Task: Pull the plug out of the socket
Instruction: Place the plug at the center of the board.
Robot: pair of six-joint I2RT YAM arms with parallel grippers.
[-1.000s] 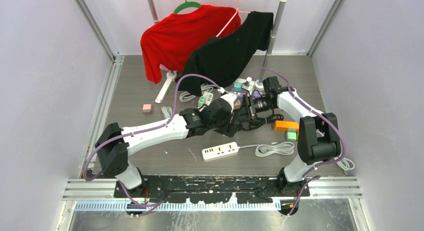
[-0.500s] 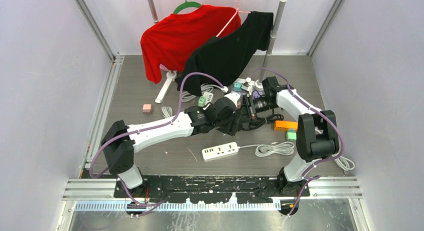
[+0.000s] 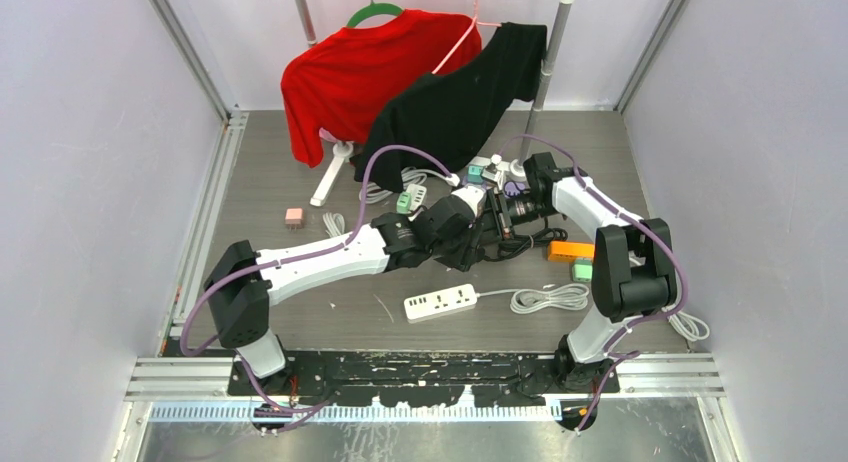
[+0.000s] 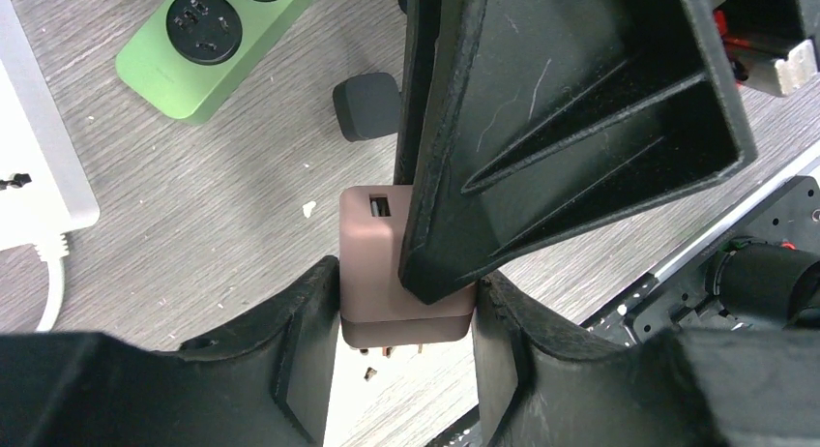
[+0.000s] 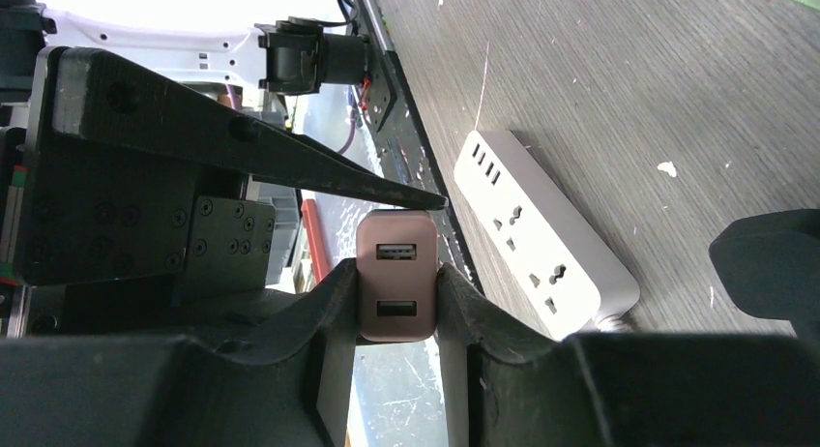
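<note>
Pale lilac walls closed in a grey wood-grain bench [image 3: 300, 172], with a red shirt [image 3: 360, 72] and a black shirt [image 3: 450, 102] hanging on a rack at the back. Both arms met over the middle of the bench, and the task's thing, a mauve charger plug [image 4: 372, 273], hung there above the surface, caught between them.

The right jaws [image 5: 395, 283] were clamped on its two flanks, its face with the two USB ports turned towards the right wrist camera. The left jaws [image 4: 406, 292] stood against its sides at the opposite end and appeared to touch on both sides. That made a second grip lower down the same body, crossed by one right finger.

The plug's long axis ran from the USB end in the right jaws to the pin end in the left. Bare metal pins [image 4: 389, 351] showed there, seated in nothing visible. A seam crossed the body just above the pins; whether the part below it was a separate piece could not be told. If so, the pull would probably run along that axis, with the two arms drawing apart. The white power strip [image 5: 546, 239] lay on the bench well apart from the plug.
</note>
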